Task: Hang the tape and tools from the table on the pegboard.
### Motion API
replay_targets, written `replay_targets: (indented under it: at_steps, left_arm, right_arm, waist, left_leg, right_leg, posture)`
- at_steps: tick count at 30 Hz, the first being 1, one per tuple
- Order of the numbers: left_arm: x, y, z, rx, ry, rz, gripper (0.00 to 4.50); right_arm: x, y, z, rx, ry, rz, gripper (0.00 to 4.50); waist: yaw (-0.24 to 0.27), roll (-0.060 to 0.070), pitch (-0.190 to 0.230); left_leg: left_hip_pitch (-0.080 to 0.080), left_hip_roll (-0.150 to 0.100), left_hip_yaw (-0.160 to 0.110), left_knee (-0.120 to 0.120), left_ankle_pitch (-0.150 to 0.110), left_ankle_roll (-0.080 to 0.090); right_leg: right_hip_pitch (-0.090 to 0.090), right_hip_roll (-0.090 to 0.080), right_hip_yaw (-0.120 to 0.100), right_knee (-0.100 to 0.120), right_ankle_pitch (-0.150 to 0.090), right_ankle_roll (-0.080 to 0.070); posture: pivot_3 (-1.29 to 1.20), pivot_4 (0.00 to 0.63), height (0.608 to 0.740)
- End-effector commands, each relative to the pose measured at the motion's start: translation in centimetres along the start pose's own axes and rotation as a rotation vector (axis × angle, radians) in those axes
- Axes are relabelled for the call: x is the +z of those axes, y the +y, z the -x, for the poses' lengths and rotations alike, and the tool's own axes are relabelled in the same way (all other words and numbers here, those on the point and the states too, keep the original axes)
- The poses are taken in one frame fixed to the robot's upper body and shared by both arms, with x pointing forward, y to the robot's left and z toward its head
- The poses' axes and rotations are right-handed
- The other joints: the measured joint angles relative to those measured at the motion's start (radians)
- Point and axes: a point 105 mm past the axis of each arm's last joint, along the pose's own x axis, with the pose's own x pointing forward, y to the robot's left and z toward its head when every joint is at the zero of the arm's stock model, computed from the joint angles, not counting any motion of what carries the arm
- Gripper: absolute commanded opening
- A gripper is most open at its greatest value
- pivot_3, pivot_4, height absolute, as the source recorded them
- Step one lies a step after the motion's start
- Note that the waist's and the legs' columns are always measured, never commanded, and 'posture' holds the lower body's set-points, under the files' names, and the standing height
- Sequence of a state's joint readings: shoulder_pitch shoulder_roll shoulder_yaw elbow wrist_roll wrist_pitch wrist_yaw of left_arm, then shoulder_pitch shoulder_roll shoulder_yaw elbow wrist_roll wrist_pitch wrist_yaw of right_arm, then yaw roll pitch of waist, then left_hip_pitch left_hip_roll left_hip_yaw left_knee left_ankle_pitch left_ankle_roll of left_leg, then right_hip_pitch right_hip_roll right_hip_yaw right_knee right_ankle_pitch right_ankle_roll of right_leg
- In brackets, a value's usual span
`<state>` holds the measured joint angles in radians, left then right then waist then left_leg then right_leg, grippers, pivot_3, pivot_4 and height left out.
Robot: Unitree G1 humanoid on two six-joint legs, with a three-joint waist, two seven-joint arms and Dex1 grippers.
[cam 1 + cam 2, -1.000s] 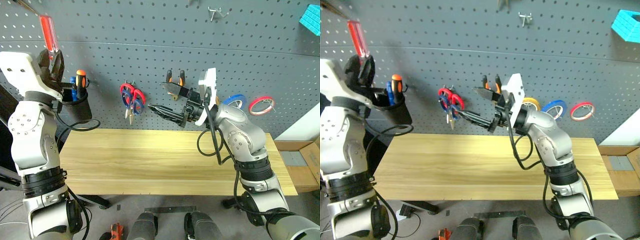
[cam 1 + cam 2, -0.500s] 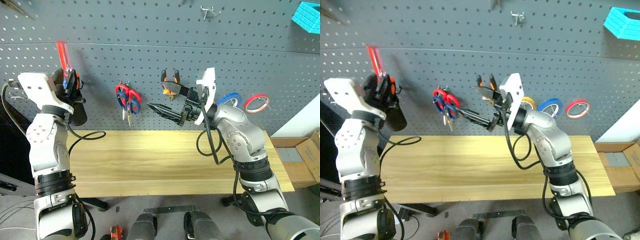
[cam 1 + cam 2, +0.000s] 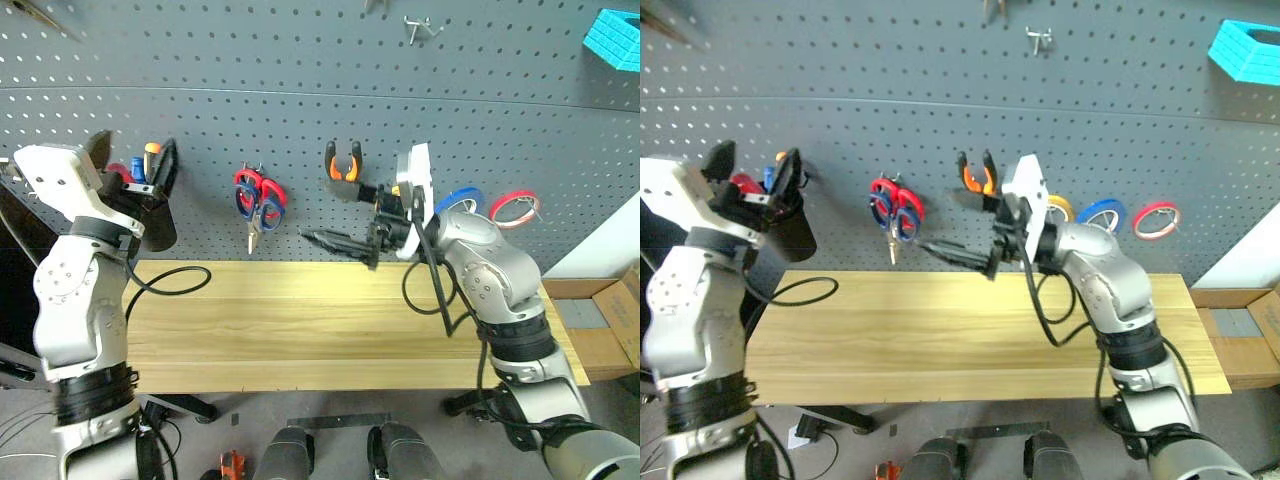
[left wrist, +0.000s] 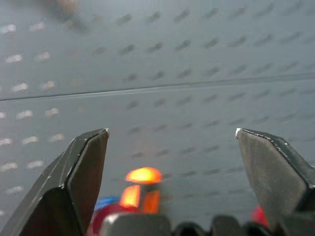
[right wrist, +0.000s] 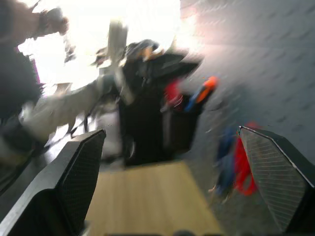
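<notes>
Grey pegboard [image 3: 300, 60] carried every task item; the table [image 3: 330, 320] lay bare. Counted: one pliers [image 3: 343, 172] at 12 o'clock, one blue tape [image 3: 462, 198] toward 2, two scissors [image 3: 256, 200] toward 10, three screwdrivers in the black cup [image 3: 152, 215] at 9. Left gripper [image 4: 172, 147] stood spread wide over that cup, holding nothing; right gripper [image 5: 172, 147] likewise wide and empty. Judged: tools rigid, best gripped by the handles; tape light.

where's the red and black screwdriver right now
In the left eye view the screwdriver sits in the black cup on the pegboard, at the robot's left, beside the orange-handled one, between the open left gripper's fingers.
</notes>
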<state>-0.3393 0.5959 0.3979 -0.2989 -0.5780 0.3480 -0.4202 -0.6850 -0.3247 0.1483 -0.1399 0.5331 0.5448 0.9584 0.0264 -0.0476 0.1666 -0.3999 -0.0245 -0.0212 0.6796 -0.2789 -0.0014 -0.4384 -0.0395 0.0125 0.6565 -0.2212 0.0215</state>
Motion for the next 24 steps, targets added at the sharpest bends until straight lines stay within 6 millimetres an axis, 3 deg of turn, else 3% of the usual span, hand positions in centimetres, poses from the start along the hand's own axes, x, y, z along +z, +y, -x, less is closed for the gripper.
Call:
replay_targets:
  at_steps: [1, 5, 9, 14, 16, 24]
  left_arm:
    - [-0.9, -7.8, 1.5, -0.382, 0.117, 0.136, 4.48]
    - [-4.2, -9.3, 4.0, -0.405, 0.275, 0.169, 4.48]
    - [-7.4, -9.6, 5.8, -0.317, 0.364, 0.214, 4.48]
    - [-12.7, -7.5, 6.0, -0.089, 0.427, 0.165, 4.48]
    - [-14.4, -5.8, 5.7, 0.056, 0.407, 0.149, 4.48]
    - [-17.0, -2.7, 8.1, 0.304, 0.422, 0.11, 4.48]
  right_arm:
    - [-0.1, 0.6, 0.3, 0.039, -0.014, -0.025, 4.5]
    - [-1.3, 0.4, 0.9, 0.011, -0.001, -0.079, 4.5]
    - [-4.0, -0.3, 3.0, -0.077, 0.037, -0.158, 4.5]
    - [-7.9, -3.5, 5.5, -0.335, 0.082, -0.203, 4.5]
    - [-9.2, -4.9, 6.8, -0.451, 0.089, -0.213, 4.5]
    - [-12.7, -5.9, 10.5, -0.626, 0.125, -0.26, 4.5]
  waist:
    - [-0.001, 0.002, -0.001]
    - [-0.006, 0.004, -0.002]
    - [-0.002, 0.006, -0.002]
    - [0.003, 0.011, -0.021]
    - [0.002, 0.013, -0.029]
    - [-0.004, 0.012, -0.056]
  left_leg:
    - [0.0, 0.0, 0.001, 0.0, 0.0, 0.0]
    - [0.004, 0.001, 0.002, 0.0, -0.002, 0.003]
    - [0.014, 0.002, 0.0, 0.0, -0.001, 0.003]
    - [0.025, 0.001, 0.0, -0.001, -0.001, 0.004]
    - [0.027, 0.001, 0.001, -0.001, -0.001, 0.004]
    - [0.035, 0.003, 0.004, -0.003, -0.002, 0.005]
  right_leg:
    - [0.0, 0.0, 0.001, 0.0, 0.0, 0.0]
    - [0.001, 0.002, 0.002, 0.003, 0.0, 0.0]
    - [0.01, 0.003, 0.001, 0.006, -0.003, -0.005]
    - [0.024, 0.004, 0.0, 0.001, -0.004, -0.005]
    - [0.026, 0.007, -0.001, 0.001, -0.004, -0.005]
    - [0.032, 0.009, 0.003, 0.0, -0.004, -0.005]
  posture:
    - [0.13, 0.109, 0.74]
    - [0.12, 0.108, 0.74]
    - [0.1, 0.104, 0.74]
    - [0.08, 0.057, 0.74]
    - [0.06, 0.045, 0.74]
    - [0.06, 0.022, 0.74]
